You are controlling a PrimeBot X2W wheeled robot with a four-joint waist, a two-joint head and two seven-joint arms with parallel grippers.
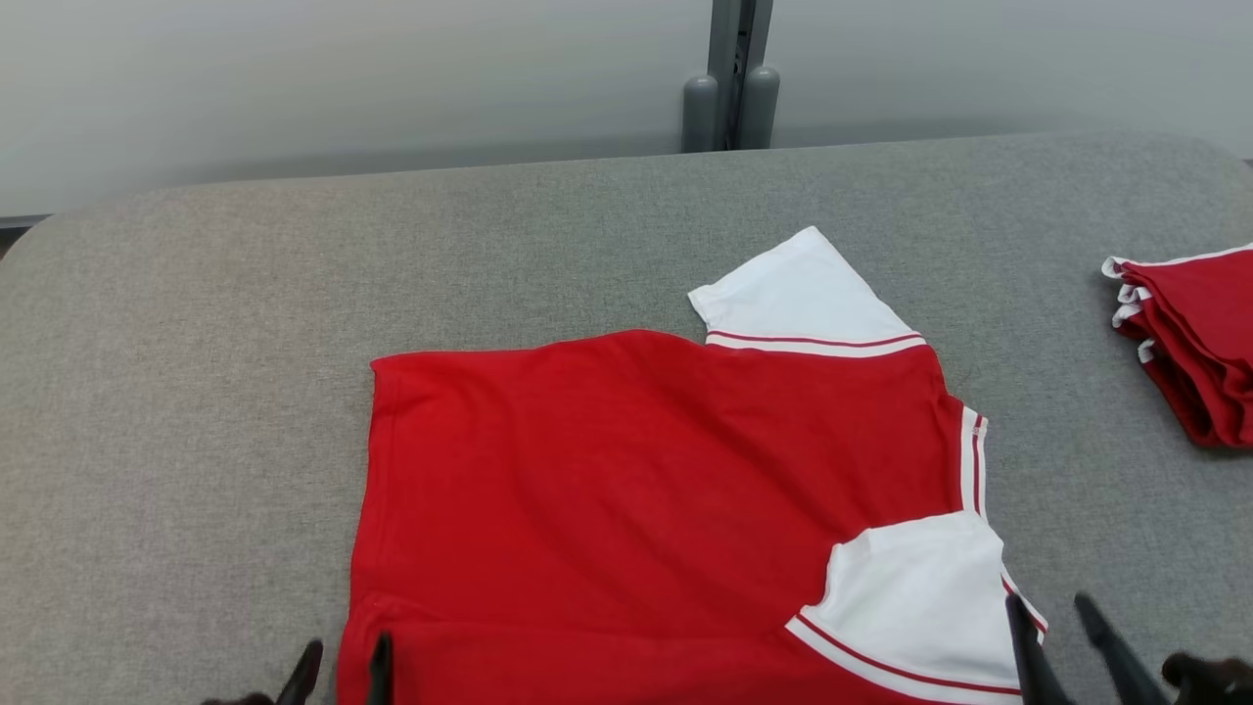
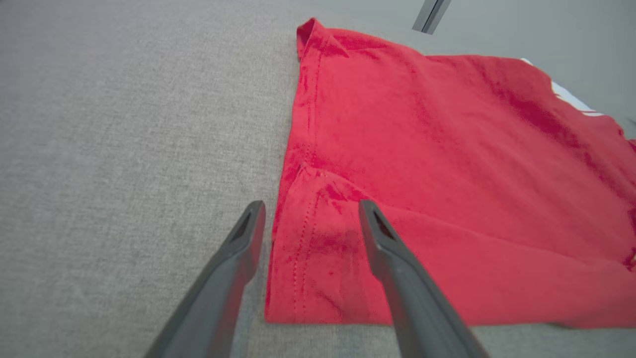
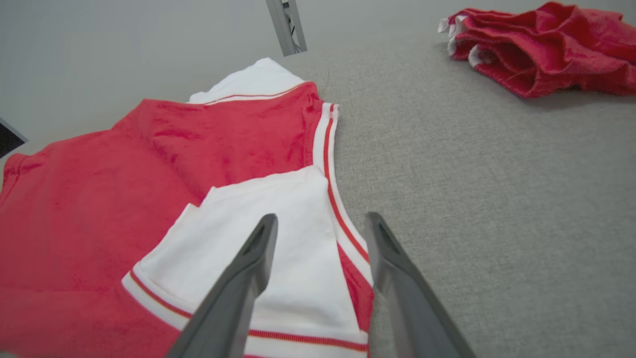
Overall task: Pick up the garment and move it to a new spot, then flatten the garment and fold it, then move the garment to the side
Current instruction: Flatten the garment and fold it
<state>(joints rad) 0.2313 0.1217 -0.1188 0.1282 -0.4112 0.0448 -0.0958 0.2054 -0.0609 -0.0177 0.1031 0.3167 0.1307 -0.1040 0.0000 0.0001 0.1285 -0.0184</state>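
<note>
A wide tabletop covered in grey woven cloth fills most of the space, and its far corners are rounded. Behind it stands a plain pale grey wall, smooth and unmarked. A grey metal post runs up the wall right of the middle. Two rounded grey cylinders stand at its foot, just beyond the tabletop's far edge. The light is soft and even. Low at the far left a dark strip shows.
</note>
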